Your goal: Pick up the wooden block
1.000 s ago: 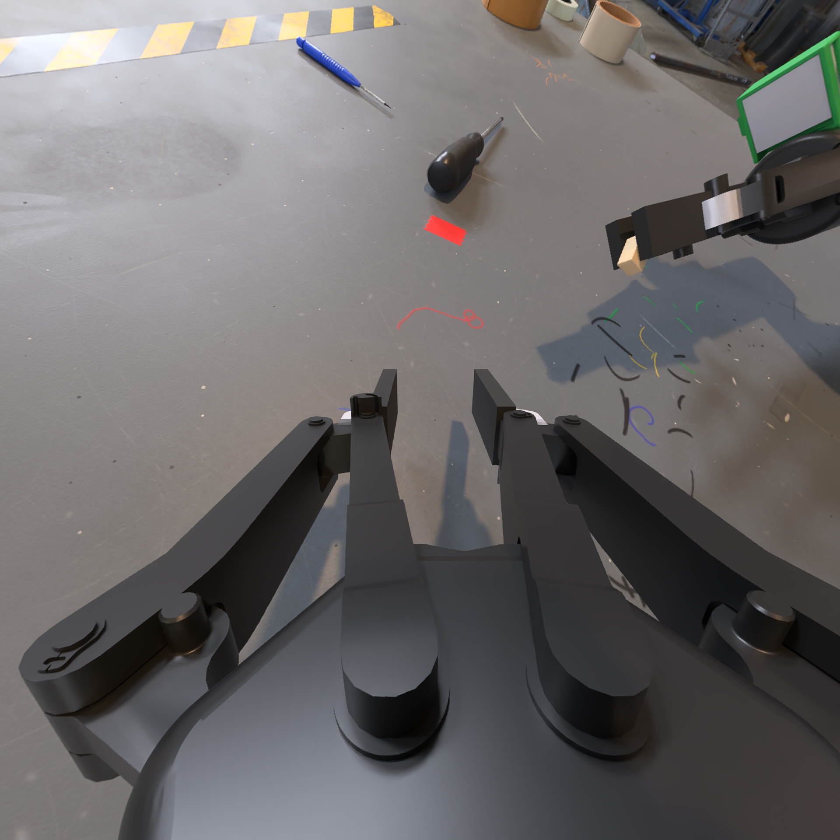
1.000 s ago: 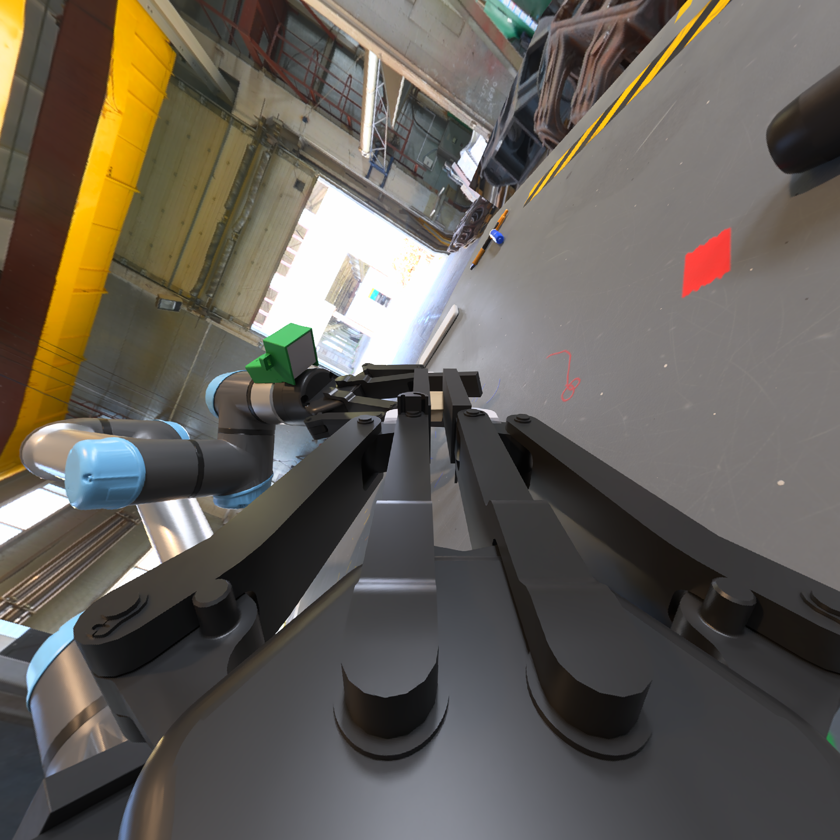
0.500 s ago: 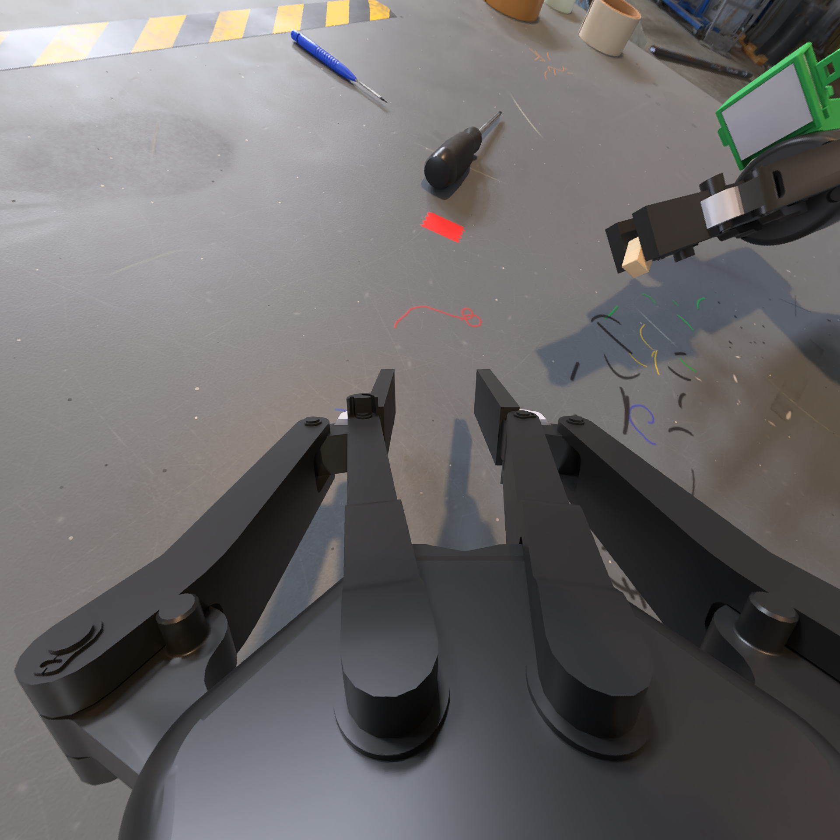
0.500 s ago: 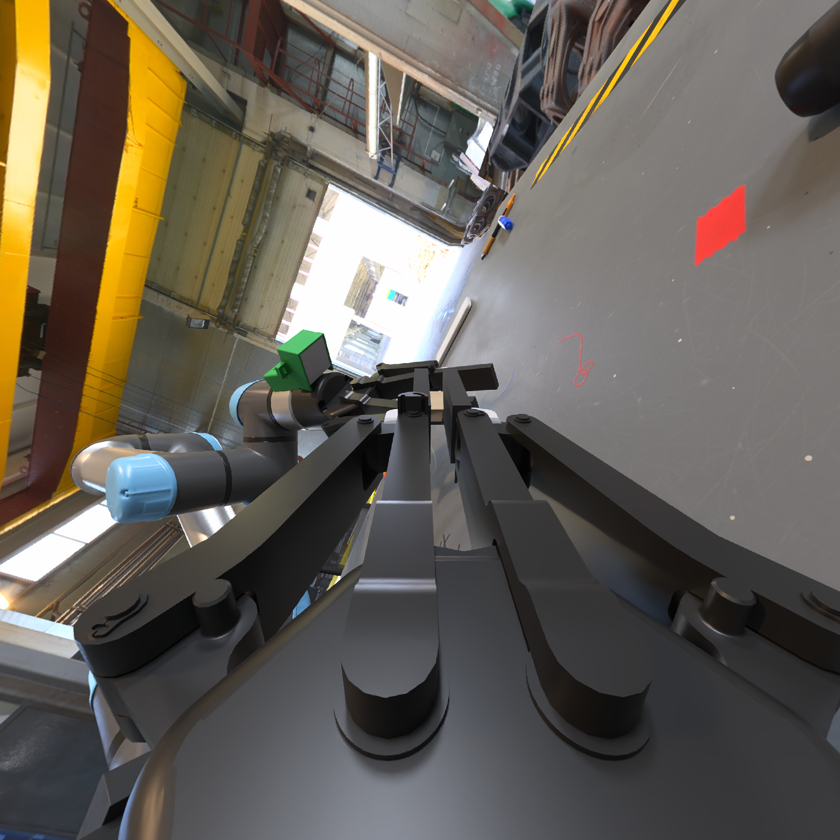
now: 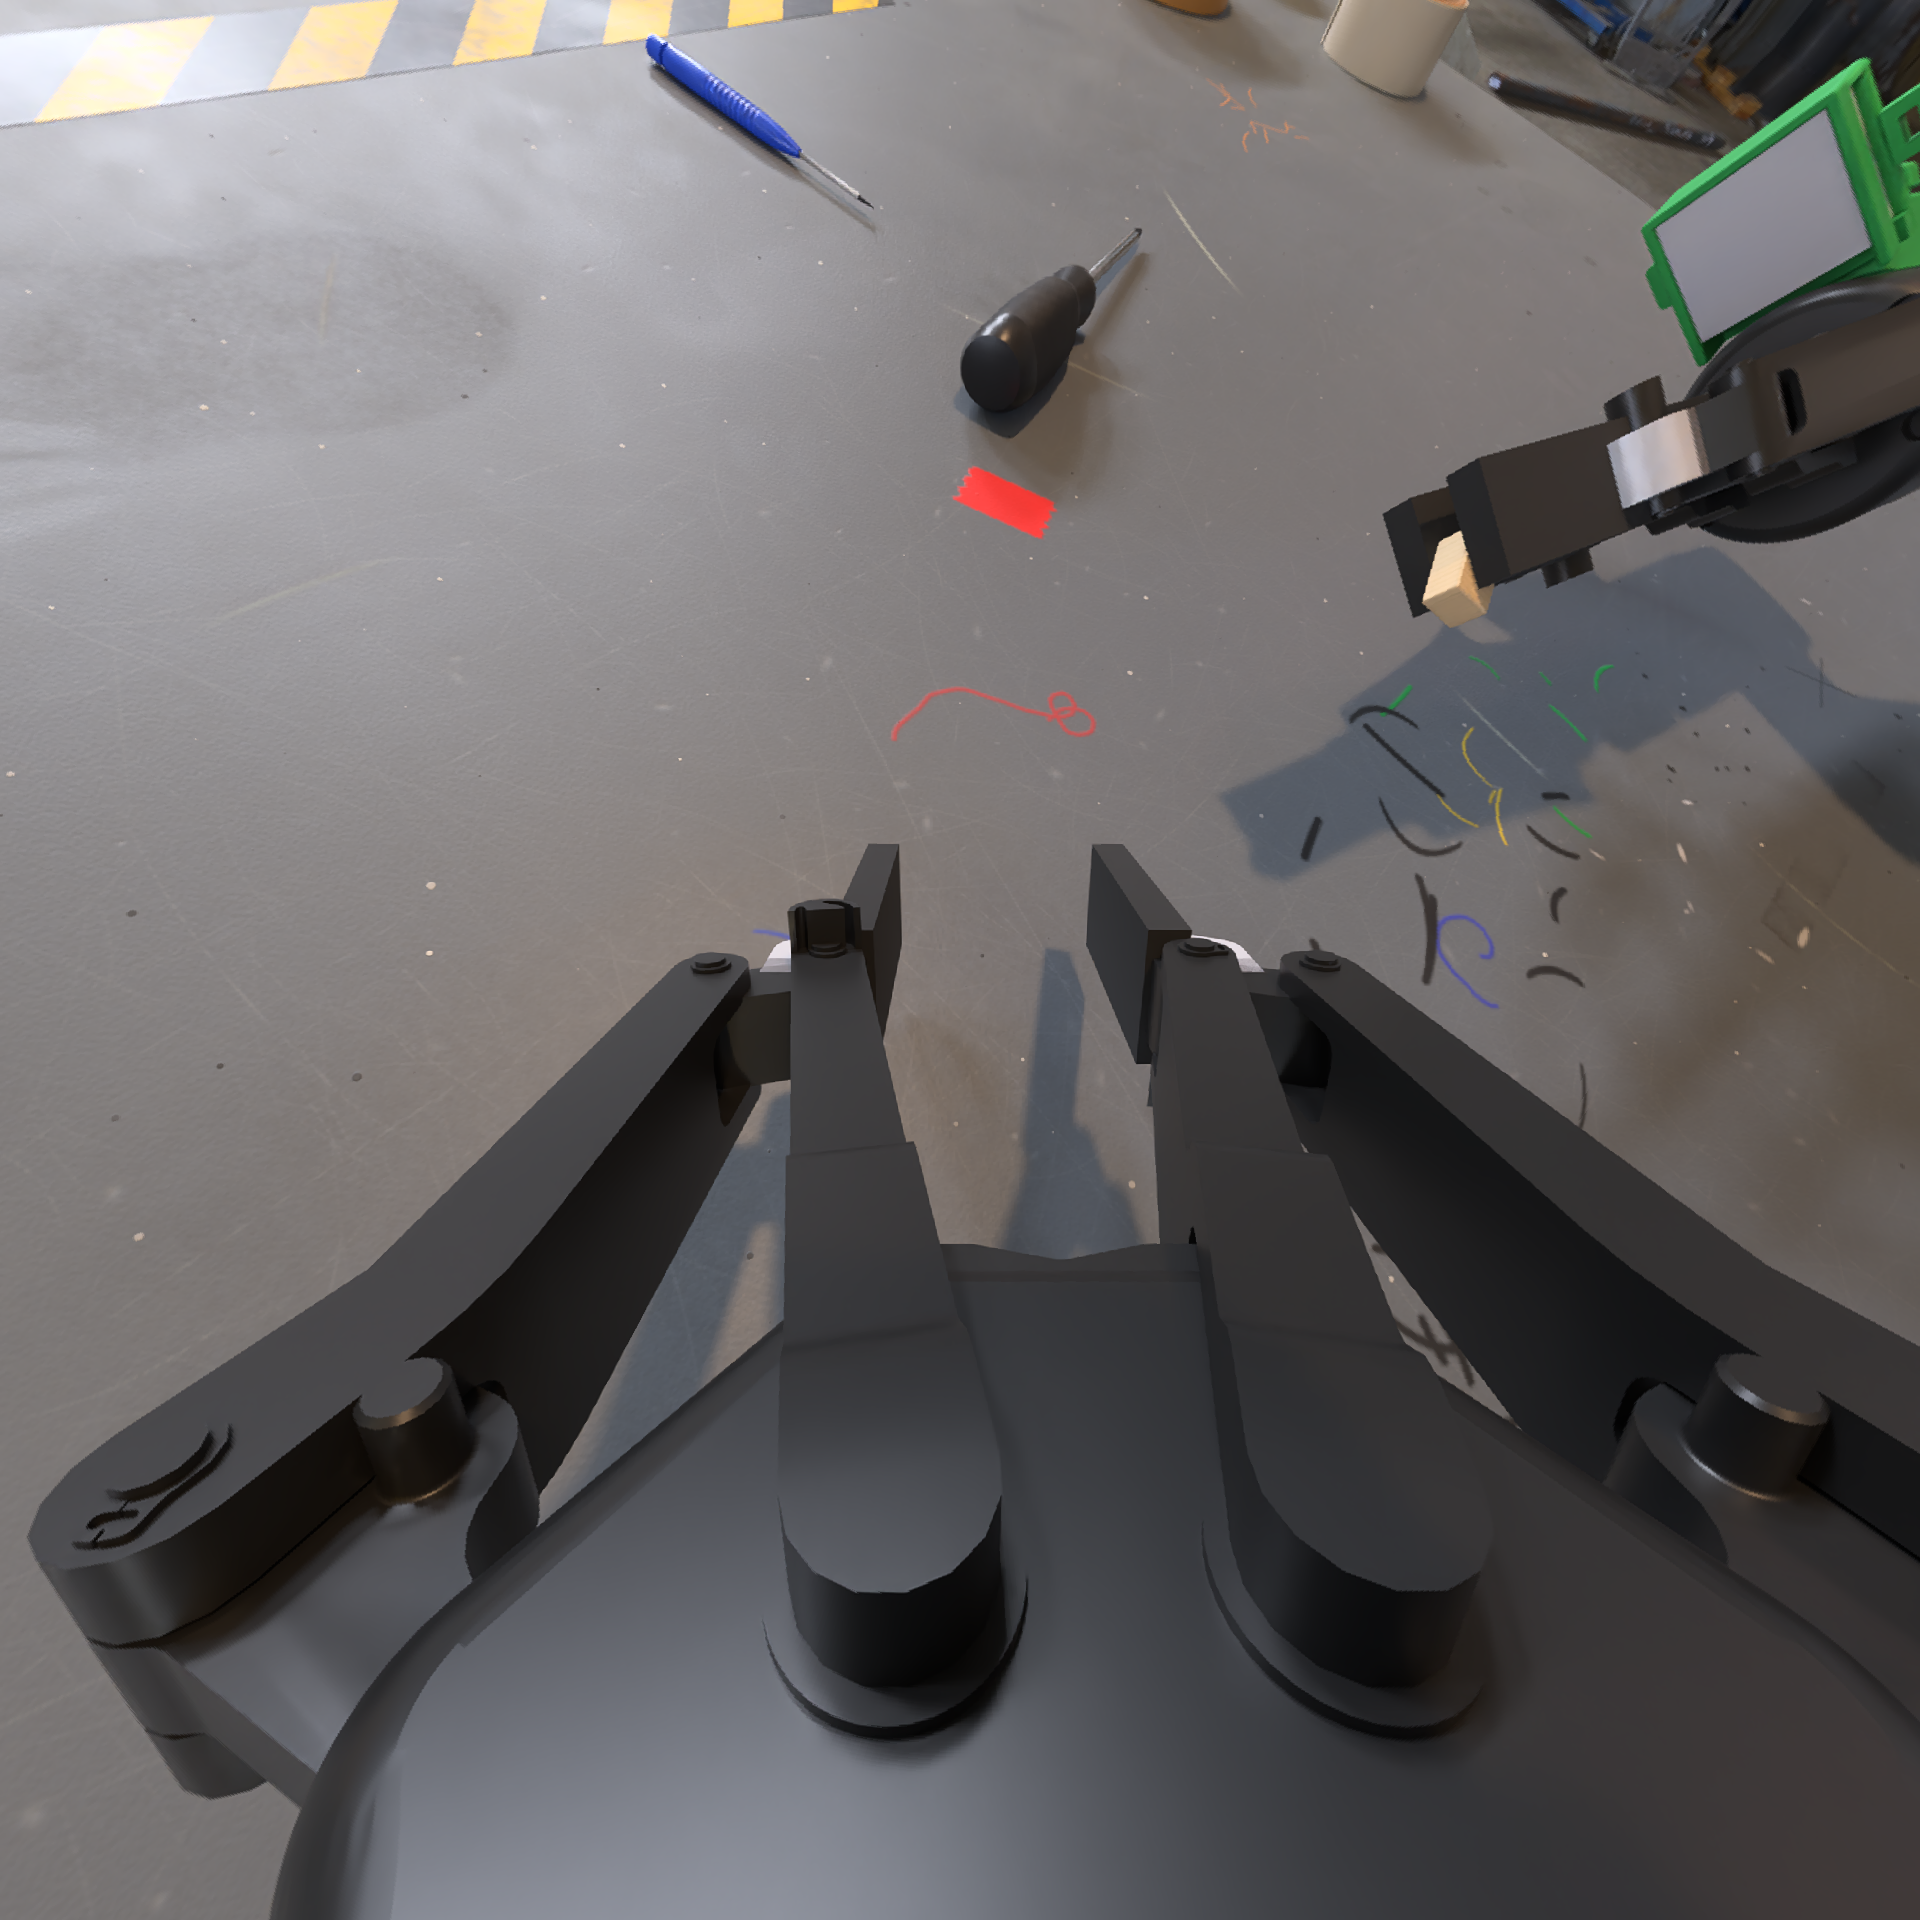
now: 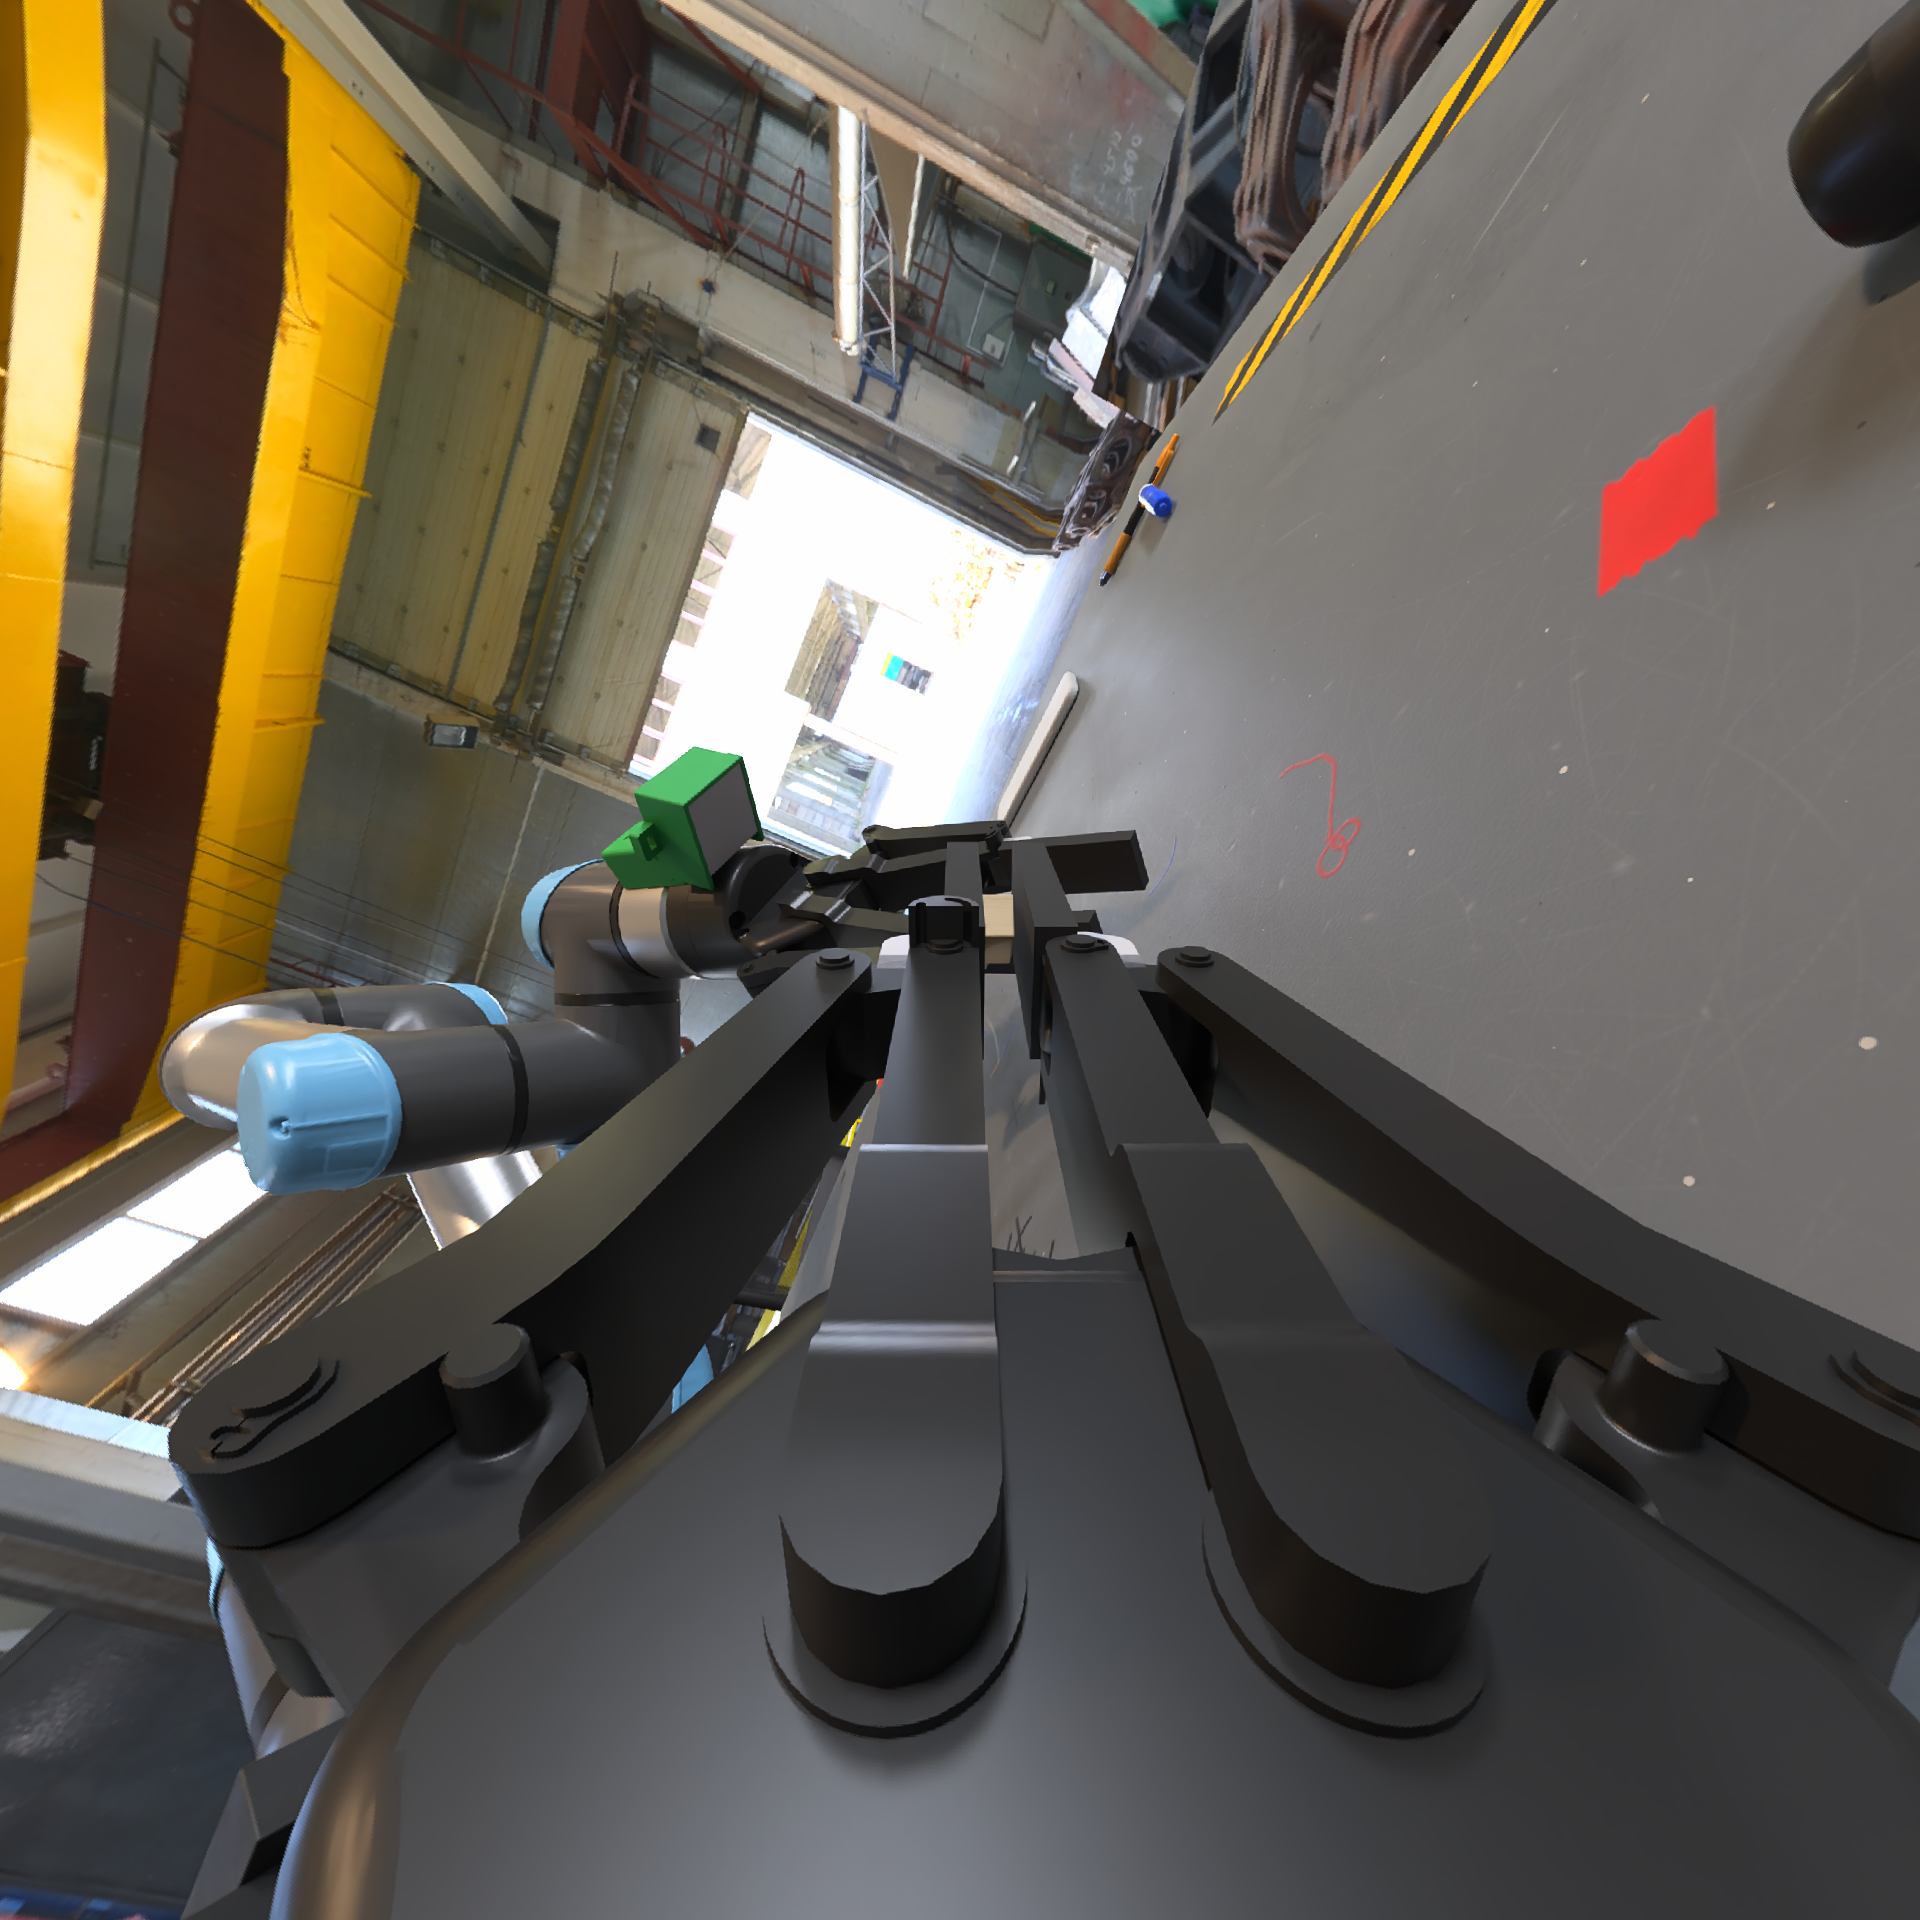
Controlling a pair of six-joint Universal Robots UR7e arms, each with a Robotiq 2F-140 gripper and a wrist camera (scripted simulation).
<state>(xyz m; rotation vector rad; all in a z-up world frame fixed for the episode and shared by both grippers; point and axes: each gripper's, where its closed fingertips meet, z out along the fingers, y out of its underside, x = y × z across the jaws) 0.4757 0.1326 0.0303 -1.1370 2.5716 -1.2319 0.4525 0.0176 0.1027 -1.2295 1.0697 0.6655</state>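
The small pale wooden block (image 5: 1457,588) is clamped between the fingers of my right gripper (image 5: 1444,566), held in the air above the grey table at the right of the left wrist view. In the right wrist view the block (image 6: 997,918) shows as a pale sliver between the nearly closed fingers of the right gripper (image 6: 995,925). My left gripper (image 5: 992,899) is open and empty, low over the table, well to the left of the block. It also shows beyond the block in the right wrist view (image 6: 997,847).
A black-handled screwdriver (image 5: 1029,327), a blue pen-like tool (image 5: 727,104) and a red tape patch (image 5: 1005,501) lie on the grey table (image 5: 416,623). A beige cup (image 5: 1387,42) stands far back. Coloured pen marks (image 5: 1455,810) lie under the right gripper. Yellow-black hazard tape (image 5: 312,42) marks the far edge.
My right gripper has hardly moved with the block in it, and its shadow lies about as far from it as before. The left gripper has barely moved.
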